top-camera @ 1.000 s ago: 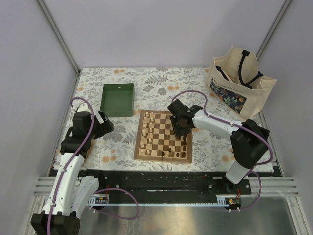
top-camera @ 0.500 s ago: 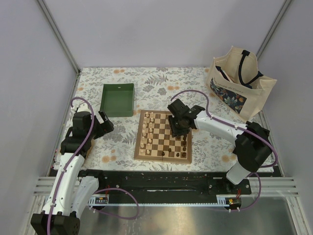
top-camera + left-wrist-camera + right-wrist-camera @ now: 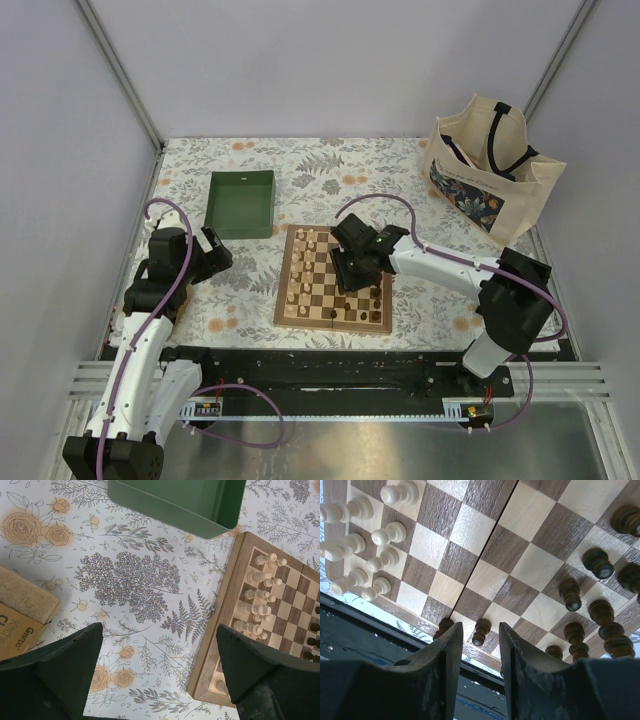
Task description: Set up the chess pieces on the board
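Only readable print: "GRIFED" and a cut-off "Kitche" on a cardboard pack (image 3: 14, 632) beside a tan sponge (image 3: 22, 597), caught by the left wrist view alone. From above: board (image 3: 318, 285) mid-table on the floral cloth (image 3: 300, 165), right of the green tray (image 3: 213, 205), with pale chess pieces (image 3: 305, 268) along its left side, dark chess pieces (image 3: 378, 300) along its right, and the left gripper (image 3: 215, 250) off to its left, jaws wide and empty. Only from the right wrist: right gripper (image 3: 479, 627) over the board, jaws narrow and gripping nothing, a dark pawn (image 3: 481, 632) at the near edge showing through the gap, clear of both fingers.
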Robot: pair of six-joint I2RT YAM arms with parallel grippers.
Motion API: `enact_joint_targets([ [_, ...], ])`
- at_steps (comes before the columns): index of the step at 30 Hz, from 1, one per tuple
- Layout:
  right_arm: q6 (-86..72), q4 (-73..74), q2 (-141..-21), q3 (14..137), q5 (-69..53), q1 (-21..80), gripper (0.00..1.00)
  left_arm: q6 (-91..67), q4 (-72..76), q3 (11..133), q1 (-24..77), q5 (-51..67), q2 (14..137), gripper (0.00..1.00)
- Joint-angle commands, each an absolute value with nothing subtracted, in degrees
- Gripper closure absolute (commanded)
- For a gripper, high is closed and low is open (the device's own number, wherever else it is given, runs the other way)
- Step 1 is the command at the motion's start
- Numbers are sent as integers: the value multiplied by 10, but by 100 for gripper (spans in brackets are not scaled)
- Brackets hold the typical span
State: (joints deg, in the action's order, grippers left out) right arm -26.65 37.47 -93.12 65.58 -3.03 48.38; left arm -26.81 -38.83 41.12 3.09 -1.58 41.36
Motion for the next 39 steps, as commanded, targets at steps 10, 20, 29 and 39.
enact_joint_targets([
  [10, -276, 364, -918, 624, -47, 504, 57, -265, -358, 419, 28, -6, 412, 1],
  [20, -272, 366, -927, 628, -59, 505, 59, -265, -359, 419, 28, -7, 410, 1],
  [29, -270, 366, -933, 626, -62, 510, 61, -265, -358, 419, 28, -6, 411, 1],
  [39, -266, 374, -943, 628, -46, 512, 64, -265, -359, 418, 28, -9, 408, 1],
])
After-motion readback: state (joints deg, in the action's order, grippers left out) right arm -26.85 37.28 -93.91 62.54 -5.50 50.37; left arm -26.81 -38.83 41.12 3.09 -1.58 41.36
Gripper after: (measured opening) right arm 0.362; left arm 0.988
